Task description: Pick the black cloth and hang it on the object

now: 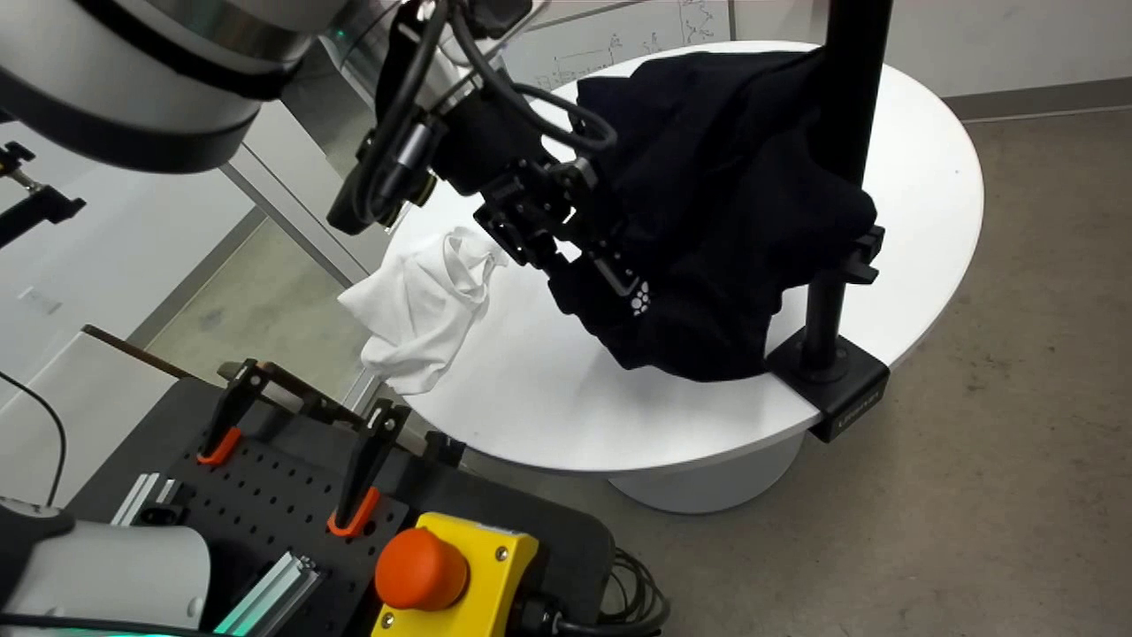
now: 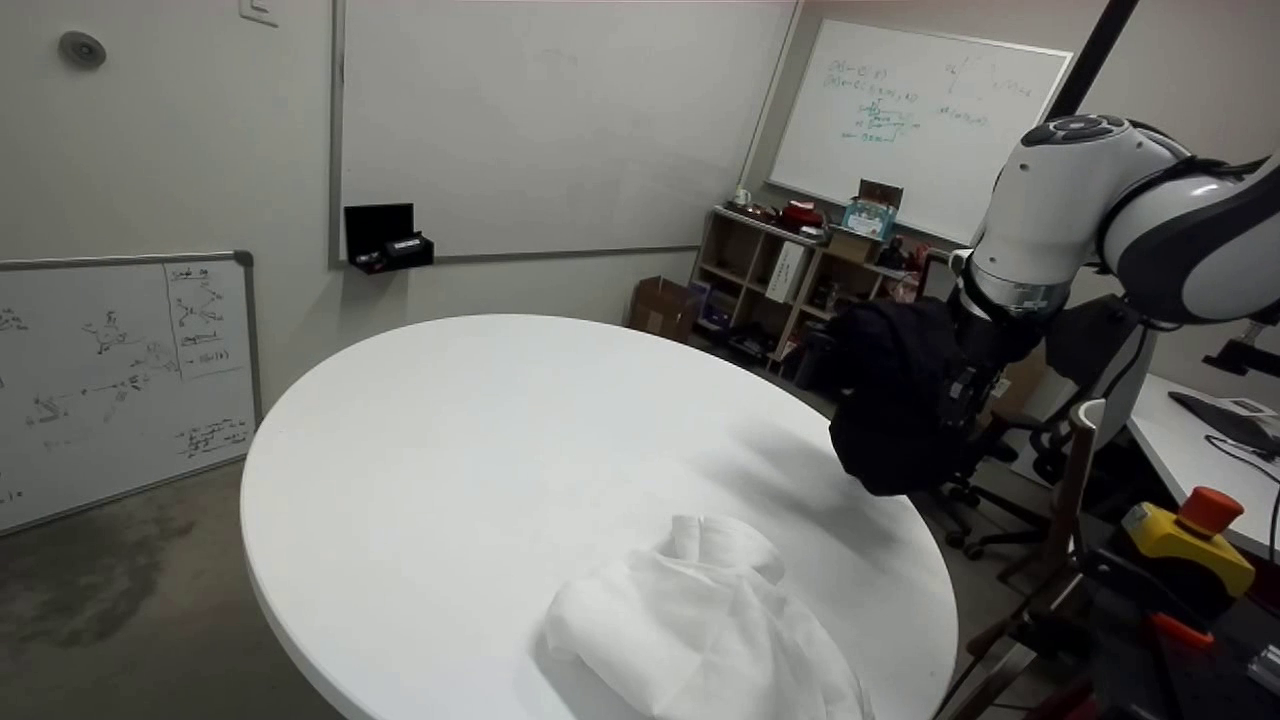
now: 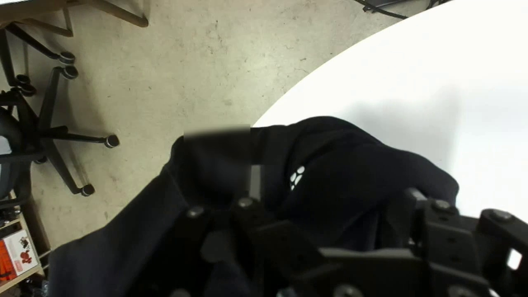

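Hanging against gripper (image 1: 591, 274), black cloth (image 1: 707, 221), shelves (image 2: 730, 248) holding boxes (image 2: 868, 218)

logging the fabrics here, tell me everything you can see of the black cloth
The black cloth looks like soft, matte fabric, crumpled into loose folds, with a small white paw-like print. It is bunched around the end effector; whether it is gripped is unclear. It appears raised near the edge of the white table. In an exterior view it hides part of the black pole; whether it hangs there can't be told.
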`<state>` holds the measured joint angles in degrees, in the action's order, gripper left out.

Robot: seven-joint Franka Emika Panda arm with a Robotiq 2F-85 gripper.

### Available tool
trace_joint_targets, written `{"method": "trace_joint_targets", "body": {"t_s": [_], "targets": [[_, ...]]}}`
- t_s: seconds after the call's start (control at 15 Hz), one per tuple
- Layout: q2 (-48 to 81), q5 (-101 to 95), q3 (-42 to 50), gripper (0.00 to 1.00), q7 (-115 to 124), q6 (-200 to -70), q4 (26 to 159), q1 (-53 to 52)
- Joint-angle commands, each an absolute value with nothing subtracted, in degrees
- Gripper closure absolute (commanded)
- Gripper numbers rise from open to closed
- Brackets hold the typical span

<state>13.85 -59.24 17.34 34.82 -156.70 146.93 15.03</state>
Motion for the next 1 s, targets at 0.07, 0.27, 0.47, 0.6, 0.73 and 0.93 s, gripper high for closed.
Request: {"method": "trace_joint_targets", "body": {"t_s": [0.07,0.27,0.47,0.6,0.73,0.93], "targets": [[13.87,-59.30,18.61,0.00,35.50,-157.00,147.55,13.91],[13.39,-59.05,18.73,0.00,35.17,-156.95,147.76,13.99],[12.75,-58.97,18.89,0.00,35.05,-157.22,147.96,14.12],[12.13,-58.88,19.00,0.00,34.25,-160.81,148.61,14.96],[11.90,-57.48,17.88,0.00,32.80,-165.87,149.51,17.20],[12.17,-54.37,17.13,0.00,31.98,-173.29,151.24,19.34]]}}
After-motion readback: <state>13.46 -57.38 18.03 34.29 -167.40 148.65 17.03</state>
